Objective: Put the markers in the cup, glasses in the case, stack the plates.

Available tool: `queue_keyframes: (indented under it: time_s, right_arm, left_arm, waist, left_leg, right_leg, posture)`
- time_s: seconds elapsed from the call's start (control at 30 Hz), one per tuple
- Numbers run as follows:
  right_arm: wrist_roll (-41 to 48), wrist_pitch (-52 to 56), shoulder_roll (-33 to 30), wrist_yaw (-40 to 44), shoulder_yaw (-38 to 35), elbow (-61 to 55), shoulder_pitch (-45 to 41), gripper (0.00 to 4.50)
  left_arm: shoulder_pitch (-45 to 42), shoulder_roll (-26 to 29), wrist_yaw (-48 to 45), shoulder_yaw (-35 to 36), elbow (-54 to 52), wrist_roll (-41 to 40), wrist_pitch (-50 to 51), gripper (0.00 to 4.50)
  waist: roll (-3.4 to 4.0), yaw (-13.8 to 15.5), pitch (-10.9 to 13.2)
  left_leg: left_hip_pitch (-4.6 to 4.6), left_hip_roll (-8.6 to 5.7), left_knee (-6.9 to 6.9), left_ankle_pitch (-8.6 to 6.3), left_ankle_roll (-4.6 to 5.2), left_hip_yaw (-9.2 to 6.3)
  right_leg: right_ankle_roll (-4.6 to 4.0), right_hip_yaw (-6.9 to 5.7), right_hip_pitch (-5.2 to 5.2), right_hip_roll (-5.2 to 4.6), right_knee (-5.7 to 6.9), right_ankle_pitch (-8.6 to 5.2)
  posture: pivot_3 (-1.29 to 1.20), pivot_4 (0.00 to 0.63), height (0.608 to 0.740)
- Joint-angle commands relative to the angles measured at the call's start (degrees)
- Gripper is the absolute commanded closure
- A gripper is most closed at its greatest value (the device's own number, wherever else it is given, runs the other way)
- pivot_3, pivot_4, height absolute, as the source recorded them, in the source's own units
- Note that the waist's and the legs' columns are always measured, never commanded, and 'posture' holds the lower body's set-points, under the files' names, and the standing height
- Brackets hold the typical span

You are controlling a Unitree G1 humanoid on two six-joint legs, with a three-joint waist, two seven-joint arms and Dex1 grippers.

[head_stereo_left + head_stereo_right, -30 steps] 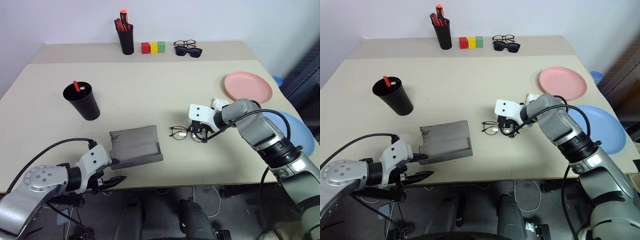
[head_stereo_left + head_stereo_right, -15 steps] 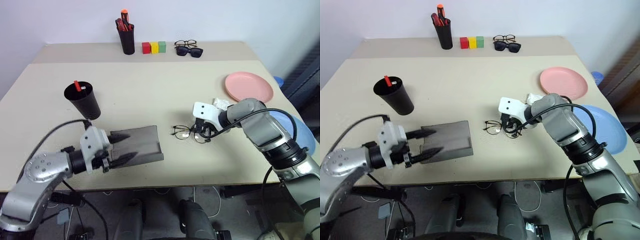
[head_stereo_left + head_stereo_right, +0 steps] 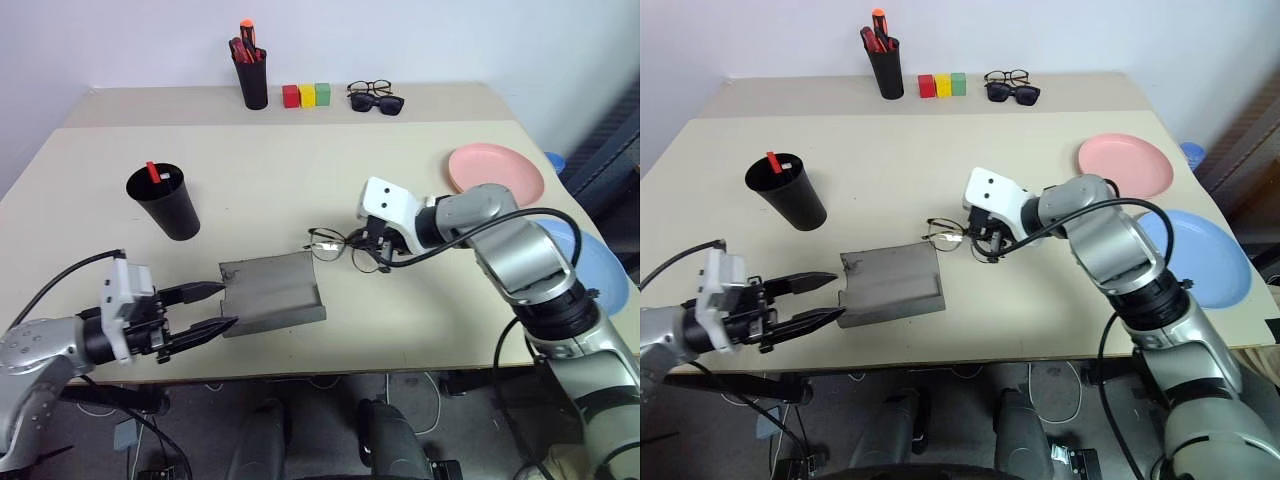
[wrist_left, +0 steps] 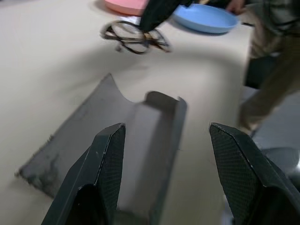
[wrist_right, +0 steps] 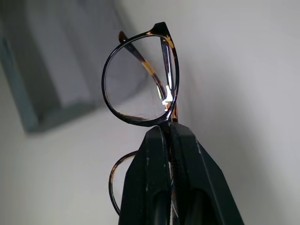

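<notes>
The right arm reaches in from the table's right edge, elbow bent, its forearm angled across toward the middle of the table (image 3: 300, 190). The right gripper (image 3: 372, 246) points down and leftward, its two black fingers pinched tight on the bridge of the glasses (image 3: 334, 246), which hang lifted off the surface just past the case's far right corner. In the right wrist view the thin dark rims look round, with mottled amber temples behind clear lenses.

The left arm comes in low at the near left corner, held nearly level. The left gripper (image 3: 201, 311) has its tapered, textured black fingers spread apart and empty, tips close to the case's left end.

The case (image 3: 272, 293) lies open near the front edge, a matte grey trough with a curved lip and scuffed lining.

The cup (image 3: 164, 201), smooth black plastic narrowing to its base, stands toward the left edge with one red-capped marker (image 3: 152, 172) poking up inside.

The salmon plate (image 3: 497, 173) and the blue plate (image 3: 590, 262), both shallow and glossy, sit apart by the right edge.
</notes>
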Motion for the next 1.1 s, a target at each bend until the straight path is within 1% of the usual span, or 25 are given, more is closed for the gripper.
queue_keyframes:
  time_s: [0.03, 0.13, 0.3, 0.43, 0.53, 0.63, 0.73, 0.9, 1.1]
  right_arm:
    - [-0.03, 0.41, 2.26, -2.98, 0.58, -0.9, -2.3, 4.37]
    - [0.75, 1.98, 4.09, -4.04, 1.14, -0.65, -3.32, 4.37]
    - [4.83, 8.0, 6.98, -5.12, 0.05, -3.69, -3.09, 4.37]
    - [10.62, 14.46, 13.05, -8.12, -5.22, -4.77, -2.44, 4.37]
    - [13.63, 15.15, 17.06, -10.38, -8.16, -4.25, -1.62, 4.37]
    - [15.71, 13.9, 20.47, -12.86, -10.2, -3.67, -1.01, 4.37]
    - [16.87, 9.21, 23.04, -14.39, -10.55, -2.74, 1.18, 4.37]
    - [19.48, 1.96, 26.48, -14.67, -11.14, -0.09, 4.77, 4.37]
    - [19.13, -4.86, 26.74, -14.65, -9.25, 2.68, 8.1, 4.37]
  left_arm:
    - [-0.56, 2.76, -7.36, 1.92, 4.85, -0.12, -3.45, 1.61]
    - [-2.68, 4.11, -10.47, 0.85, 9.94, 1.82, -6.17, 1.61]
    - [-5.14, 3.8, -12.7, -1.01, 14.16, 4.06, -9.34, 1.61]
    - [-5.93, 3.35, -13.62, -2.04, 16.63, 5.49, -11.57, 1.61]
    - [-6.65, 3.09, -13.7, -2.76, 17.46, 5.97, -12.29, 1.61]
    - [-6.81, 3.18, -14.05, -2.8, 17.84, 6.13, -12.72, 1.61]
    - [-6.43, 3.76, -14.73, -2.0, 18.62, 6.2, -13.08, 1.61]
    - [-4.67, 4.67, -15.74, -0.21, 19.3, 6.21, -13.74, 1.61]
    - [-2.75, 6.12, -16.23, 2.3, 19.62, 6.01, -14.02, 1.61]
  waist:
    - [0.0, -0.07, 0.0]
    - [0.01, -0.14, 0.01]
    - [0.01, -0.19, 0.0]
    - [0.01, -0.27, 0.0]
    - [0.0, -0.26, 0.0]
    - [0.01, -0.28, 0.0]
    - [0.0, -0.27, 0.0]
    - [0.0, -0.35, 0.0]
    - [0.01, -0.39, 0.0]
  left_leg:
    - [0.0, 0.0, 0.0, 0.0, 0.0, 0.01]
    - [-0.01, 0.0, -0.05, 0.0, 0.0, 0.02]
    - [-0.02, 0.01, -0.09, 0.0, 0.0, 0.03]
    - [-0.02, 0.04, -0.11, 0.0, 0.0, 0.03]
    - [-0.02, 0.05, -0.09, 0.0, 0.0, 0.04]
    - [-0.01, 0.05, -0.11, 0.01, 0.0, 0.05]
    - [-0.02, 0.05, -0.11, 0.01, -0.01, 0.06]
    - [-0.02, 0.06, -0.12, 0.01, -0.01, 0.08]
    - [-0.02, 0.08, -0.14, 0.01, -0.01, 0.1]
  right_leg:
    - [0.0, 0.0, 0.0, 0.0, -0.01, 0.0]
    - [0.0, 0.0, -0.05, 0.0, -0.01, 0.0]
    - [-0.01, 0.0, -0.08, 0.0, -0.01, 0.0]
    - [-0.01, 0.0, -0.14, 0.0, 0.09, 0.0]
    - [-0.01, 0.0, -0.21, 0.0, 0.26, 0.0]
    - [-0.02, 0.0, -0.24, 0.0, 0.28, 0.0]
    - [-0.02, 0.0, -0.25, 0.0, 0.28, 0.0]
    - [-0.02, 0.0, -0.27, 0.01, 0.29, 0.0]
    - [-0.02, 0.0, -0.3, 0.02, 0.3, -0.01]
  posture:
    - [0.0, 0.15, 0.74]
    - [0.0, 0.15, 0.74]
    - [0.0, 0.15, 0.74]
    - [0.0, 0.15, 0.74]
    - [0.0, 0.15, 0.74]
    - [0.0, 0.15, 0.74]
    - [0.0, 0.15, 0.74]
    - [0.0, 0.15, 0.74]
    - [0.0, 0.15, 0.74]
